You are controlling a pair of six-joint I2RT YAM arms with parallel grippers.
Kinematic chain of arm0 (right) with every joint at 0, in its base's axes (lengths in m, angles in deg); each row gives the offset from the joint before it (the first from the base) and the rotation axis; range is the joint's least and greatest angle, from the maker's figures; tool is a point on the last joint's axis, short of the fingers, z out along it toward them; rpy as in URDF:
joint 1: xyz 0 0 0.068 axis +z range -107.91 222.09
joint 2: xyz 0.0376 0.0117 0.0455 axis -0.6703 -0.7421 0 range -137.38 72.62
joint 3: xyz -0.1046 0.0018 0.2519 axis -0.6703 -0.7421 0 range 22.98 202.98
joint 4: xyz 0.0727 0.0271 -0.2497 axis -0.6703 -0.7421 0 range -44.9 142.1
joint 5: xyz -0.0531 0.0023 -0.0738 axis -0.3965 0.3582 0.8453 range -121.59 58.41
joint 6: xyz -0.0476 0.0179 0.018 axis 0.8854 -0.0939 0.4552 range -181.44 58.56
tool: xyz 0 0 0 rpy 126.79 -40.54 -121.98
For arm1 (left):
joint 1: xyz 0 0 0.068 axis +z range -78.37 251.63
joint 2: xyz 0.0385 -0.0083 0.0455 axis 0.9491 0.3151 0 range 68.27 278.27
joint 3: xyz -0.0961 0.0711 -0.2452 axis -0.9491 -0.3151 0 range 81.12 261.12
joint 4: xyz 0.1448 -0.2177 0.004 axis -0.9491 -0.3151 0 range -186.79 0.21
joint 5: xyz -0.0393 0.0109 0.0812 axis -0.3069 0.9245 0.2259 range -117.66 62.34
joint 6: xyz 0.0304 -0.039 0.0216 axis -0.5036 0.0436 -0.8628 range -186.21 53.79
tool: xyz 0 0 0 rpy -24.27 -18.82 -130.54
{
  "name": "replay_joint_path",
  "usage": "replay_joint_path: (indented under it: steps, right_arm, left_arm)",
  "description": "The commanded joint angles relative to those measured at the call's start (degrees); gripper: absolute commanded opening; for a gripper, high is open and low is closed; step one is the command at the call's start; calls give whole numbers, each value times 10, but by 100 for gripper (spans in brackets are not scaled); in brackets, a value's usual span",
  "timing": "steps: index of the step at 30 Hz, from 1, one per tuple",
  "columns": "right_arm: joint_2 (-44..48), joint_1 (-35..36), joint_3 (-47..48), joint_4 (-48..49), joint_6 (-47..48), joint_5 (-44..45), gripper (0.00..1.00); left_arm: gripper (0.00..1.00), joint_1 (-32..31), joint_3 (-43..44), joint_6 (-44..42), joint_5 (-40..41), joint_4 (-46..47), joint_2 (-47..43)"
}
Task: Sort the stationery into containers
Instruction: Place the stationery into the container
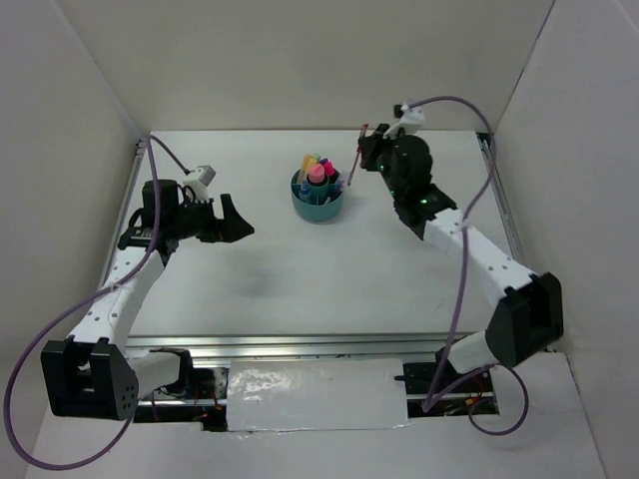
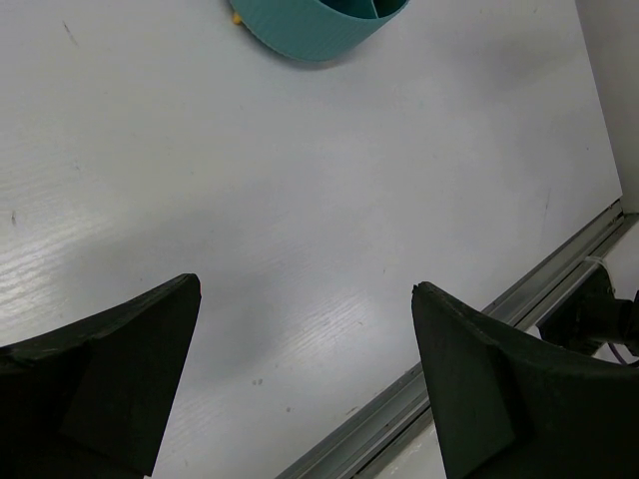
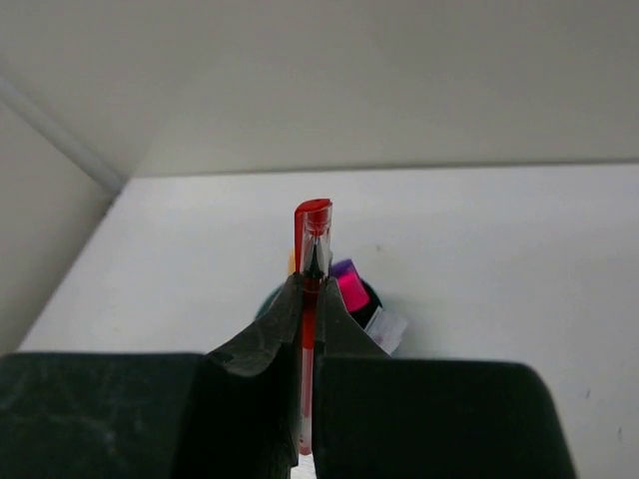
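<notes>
The round teal organizer (image 1: 318, 205) stands at the table's far middle with several markers and pens upright in it, a pink marker (image 1: 317, 173) among them. Its wall shows at the top of the left wrist view (image 2: 310, 28). My right gripper (image 1: 361, 158) is shut on a thin red pen (image 3: 311, 289), held above and just right of the organizer; the pen (image 1: 354, 162) hangs steeply beside the rim. Behind my fingers a pink marker (image 3: 351, 291) in the organizer shows. My left gripper (image 1: 236, 219) is open and empty, left of the organizer above bare table (image 2: 305, 289).
White walls enclose the table on the left, back and right. A metal rail (image 2: 469, 339) runs along the table's near edge, with silver tape (image 1: 315, 394) between the arm bases.
</notes>
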Motion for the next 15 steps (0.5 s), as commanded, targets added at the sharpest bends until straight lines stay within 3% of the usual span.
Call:
replay_joint_path:
  steps: [1,4,10,15]
  right_arm:
    - [-69,40,-13,109,24,94,0]
    - [-109,60,15,130,16,124,0]
    - [-195,67,81,75,-47,174,0]
    - [-232,80,79,87,-59,257,0]
  left_arm:
    - [99,9,12,-3,-8,20,-4]
    - [99,11,10,-12,-8,16,-6]
    - [99,30,6,-23,-10,7,-6]
    - [99,38,3,-22,-14,8,0]
